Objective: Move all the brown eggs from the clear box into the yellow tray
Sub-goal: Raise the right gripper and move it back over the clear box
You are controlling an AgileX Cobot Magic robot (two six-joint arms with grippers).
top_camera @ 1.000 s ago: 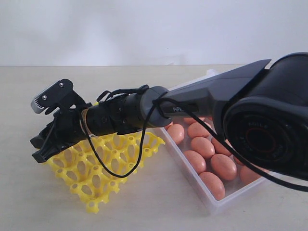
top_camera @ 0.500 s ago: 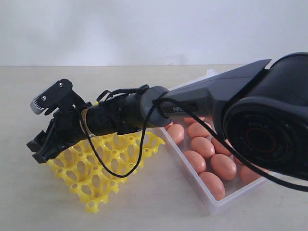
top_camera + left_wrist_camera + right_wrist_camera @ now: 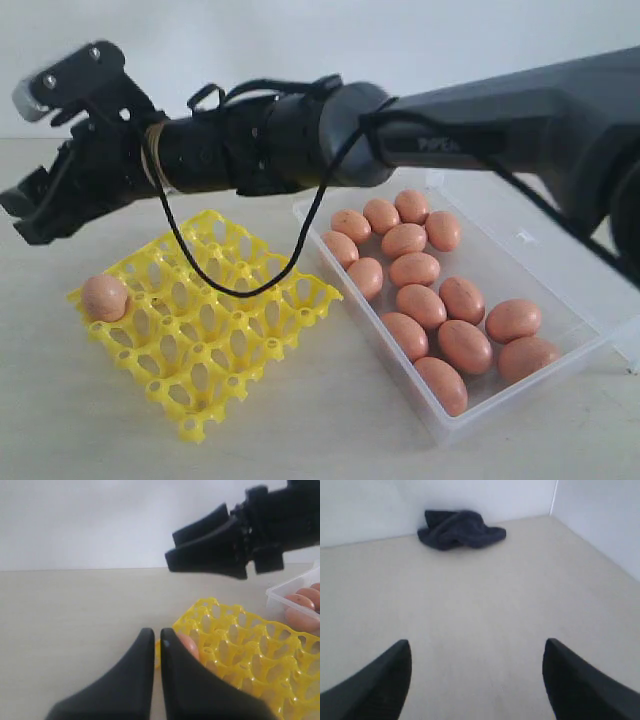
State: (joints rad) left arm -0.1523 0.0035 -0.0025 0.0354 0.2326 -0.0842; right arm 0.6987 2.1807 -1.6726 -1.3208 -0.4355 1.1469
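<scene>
One brown egg [image 3: 105,297] sits in the left corner cup of the yellow tray [image 3: 230,330]. Several more brown eggs [image 3: 415,270] lie in the clear box [image 3: 560,300] to the tray's right. My right gripper [image 3: 25,215] reaches across and hangs open and empty above and left of that corner egg. The right wrist view shows its jaws [image 3: 476,647] wide apart over bare table. In the left wrist view my left gripper [image 3: 157,632] is shut with nothing in it, held well up beside the tray [image 3: 240,635]. The egg [image 3: 189,646] is partly hidden behind one finger, and the right gripper [image 3: 171,549] hangs above.
A dark cloth [image 3: 460,529] lies crumpled against the far wall of the table. The right arm's black cable [image 3: 240,285] loops down over the tray's back cups. The box's open lid [image 3: 587,291] lies flat on the right.
My right gripper has opened and risen up and away from the tray. The egg it covered now shows alone in the corner cup.
</scene>
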